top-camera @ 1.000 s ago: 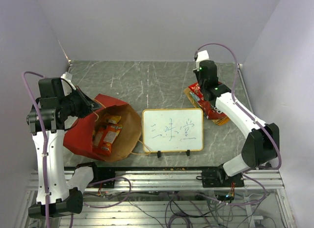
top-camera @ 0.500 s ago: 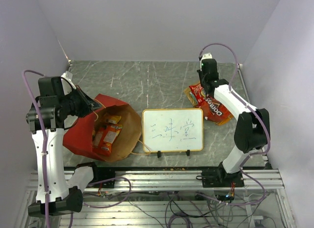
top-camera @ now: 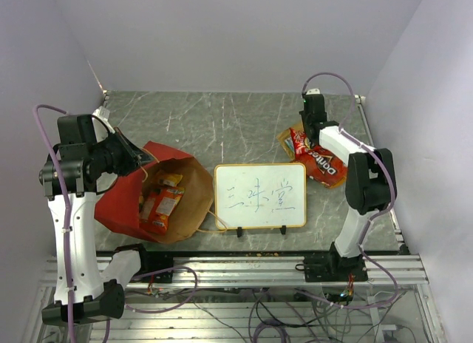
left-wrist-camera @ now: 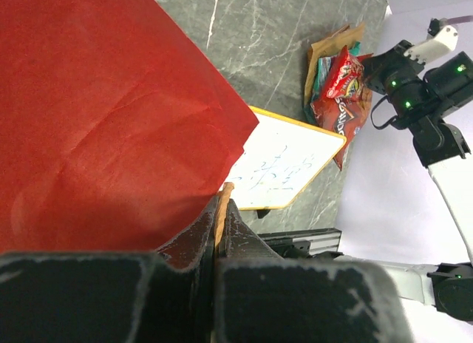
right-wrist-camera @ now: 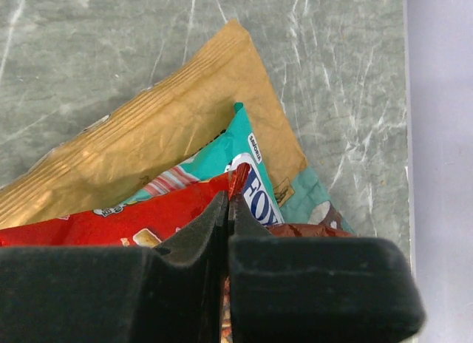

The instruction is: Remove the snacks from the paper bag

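While left gripper (left-wrist-camera: 220, 214) pinches its handle, paper bag (top-camera: 118, 204) gapes (snacks (top-camera: 159, 207) inside)

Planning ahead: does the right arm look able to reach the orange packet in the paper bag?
Probably not: the right gripper is shut on a red packet, and the whiteboard sits between it and the bag.

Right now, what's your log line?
left gripper: shut on paper bag | right gripper: shut on small red packet | orange packet: in bag
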{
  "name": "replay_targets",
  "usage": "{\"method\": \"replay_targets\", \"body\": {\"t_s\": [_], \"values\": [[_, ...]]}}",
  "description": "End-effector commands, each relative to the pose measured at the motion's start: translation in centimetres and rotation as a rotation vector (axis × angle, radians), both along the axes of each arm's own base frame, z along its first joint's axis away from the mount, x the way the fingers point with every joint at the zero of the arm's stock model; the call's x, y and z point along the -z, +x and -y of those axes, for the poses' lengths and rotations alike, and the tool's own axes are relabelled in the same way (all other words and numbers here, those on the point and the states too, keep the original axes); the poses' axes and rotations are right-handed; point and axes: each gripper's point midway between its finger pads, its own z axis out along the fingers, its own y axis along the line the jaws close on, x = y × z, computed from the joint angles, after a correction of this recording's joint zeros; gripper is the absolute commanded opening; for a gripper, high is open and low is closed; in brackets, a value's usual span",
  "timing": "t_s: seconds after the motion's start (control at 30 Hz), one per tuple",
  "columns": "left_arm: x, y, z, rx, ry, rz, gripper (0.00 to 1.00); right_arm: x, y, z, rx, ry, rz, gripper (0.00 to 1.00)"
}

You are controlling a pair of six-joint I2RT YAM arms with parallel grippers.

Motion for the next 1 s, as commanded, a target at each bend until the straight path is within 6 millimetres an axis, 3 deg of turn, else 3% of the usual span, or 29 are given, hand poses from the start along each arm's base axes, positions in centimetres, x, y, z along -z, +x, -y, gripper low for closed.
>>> {"method": "replay_targets", "body": {"t_s": [0.0,0.33,0.6,0.77,0.83,0.97], "values": [[-0.8,0.2,0.6,0.032,-0.015,0.037,0.07,1.4,1.0,0.9,0.036,-0.006,-0.01,0.0],[-0.1,1.5,0.6,0.043,-0.024,0.027,0.07,1.9,1.6,1.4,0.057,-0.041,-0.025,0.0],[-0.2,2.3,0.4,0.052,-0.014,0.029,0.07,-0.4,2.3,2.5,0.028,-0.158,0.001,0.0],[-0.1,2.5,0.5,0.057,-0.015,0.024,0.07,0.6,1.9,2.0,0.011,-0.133,-0.019,0.0],[-0.2,2.5,0.4,0.056,-0.014,0.024,0.07,0.6,1.8,1.7,-0.001,-0.118,-0.023,0.06],[-0.1,2.3,0.5,0.053,-0.017,0.021,0.07,-1.3,1.8,1.4,-0.008,-0.098,0.016,0.3]]}}
